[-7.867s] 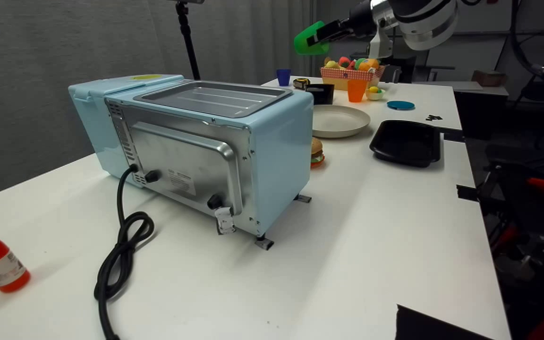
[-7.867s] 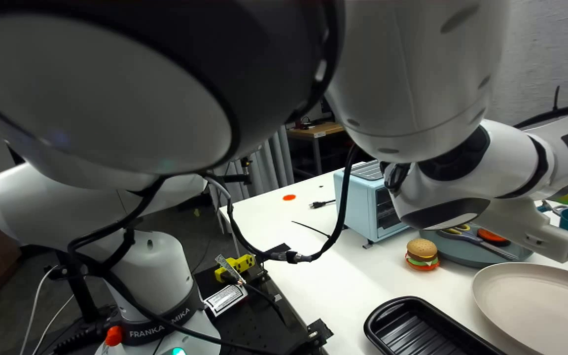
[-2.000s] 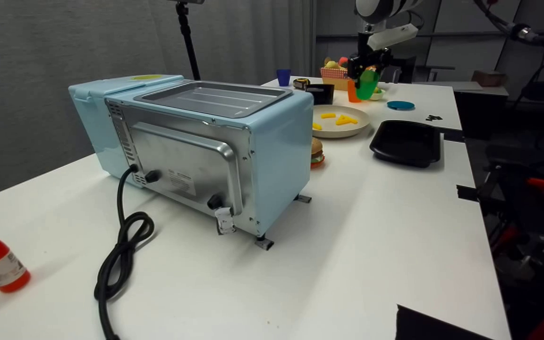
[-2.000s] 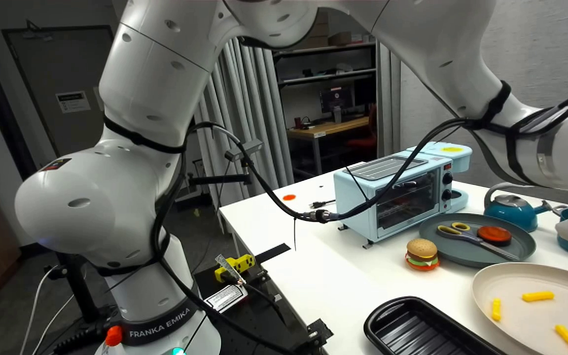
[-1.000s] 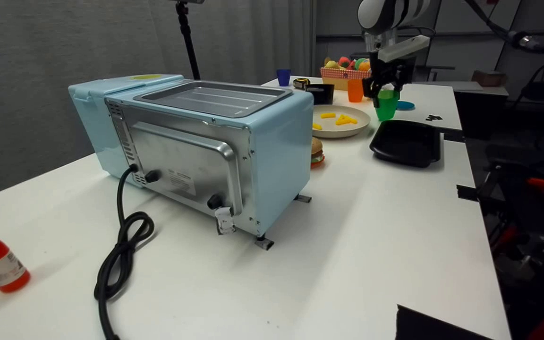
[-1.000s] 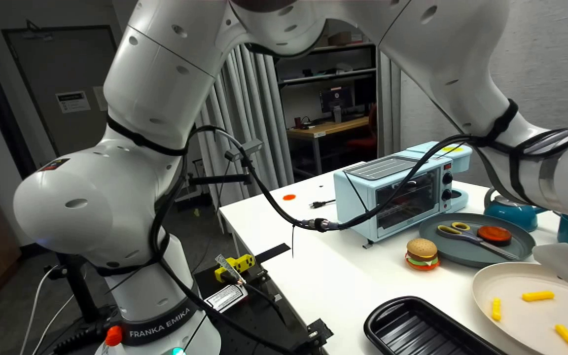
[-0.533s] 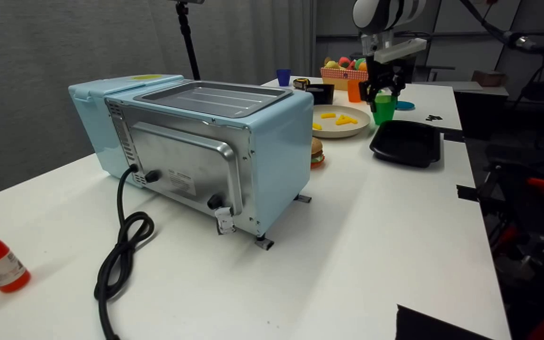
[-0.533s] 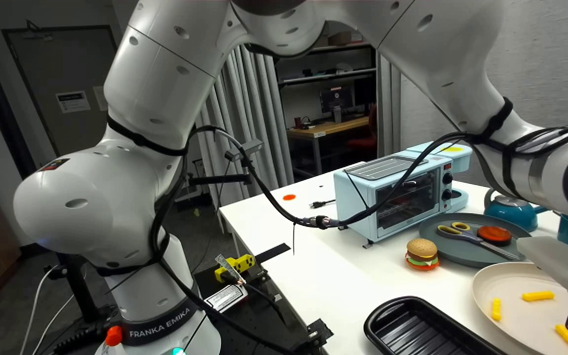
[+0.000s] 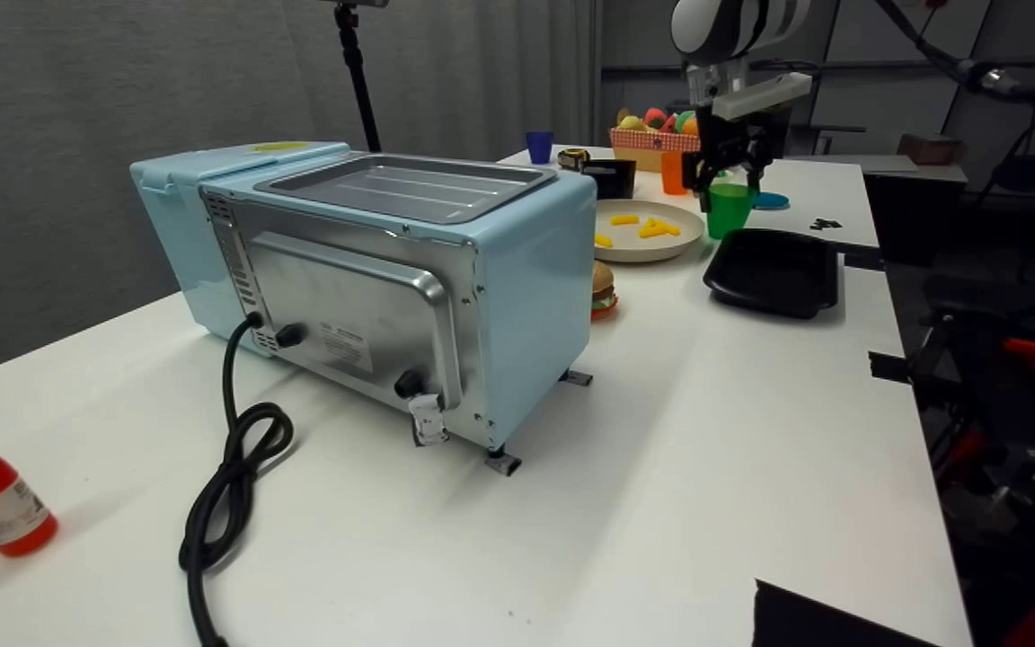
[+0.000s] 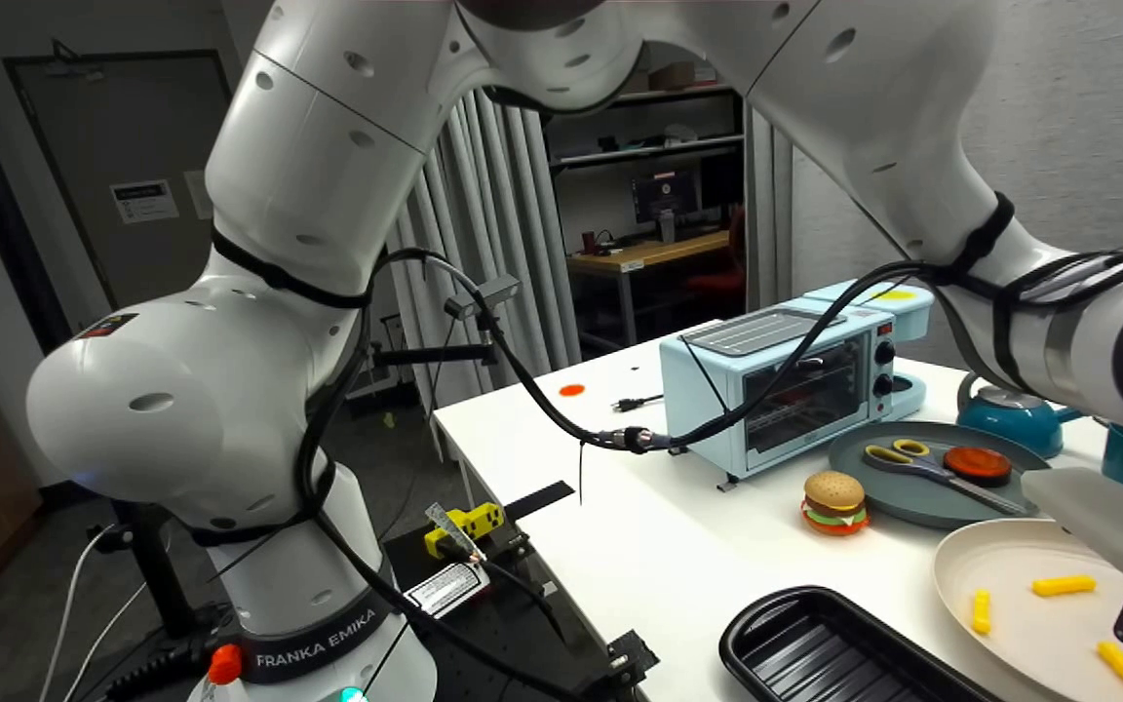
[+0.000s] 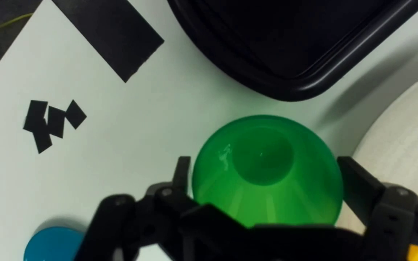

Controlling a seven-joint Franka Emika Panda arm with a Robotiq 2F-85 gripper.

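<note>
A green cup (image 11: 263,156) stands upright on the white table, its inside bare in the wrist view. My gripper (image 11: 264,161) is spread around it, one finger on each side. A thin gap shows at the left finger (image 11: 183,172), while the right finger (image 11: 357,185) lies against or very close to the rim. In an exterior view the same cup (image 9: 729,212) sits between the cream plate (image 9: 639,250) and the black tray (image 9: 774,301). Several yellow sticks (image 10: 1064,585) lie on that plate.
Near the gripper are an orange cup (image 9: 674,172) and a blue disc (image 9: 771,201). Farther off stand a light blue toaster oven (image 10: 766,380), a toy burger (image 10: 833,503), a grey plate (image 10: 854,468) with scissors, and a fruit basket (image 9: 639,153).
The cup was tilted in the air at first; it has come down upright onto the table. Yellow sticks have appeared on the plate. The fingers have just spread from the cup.
</note>
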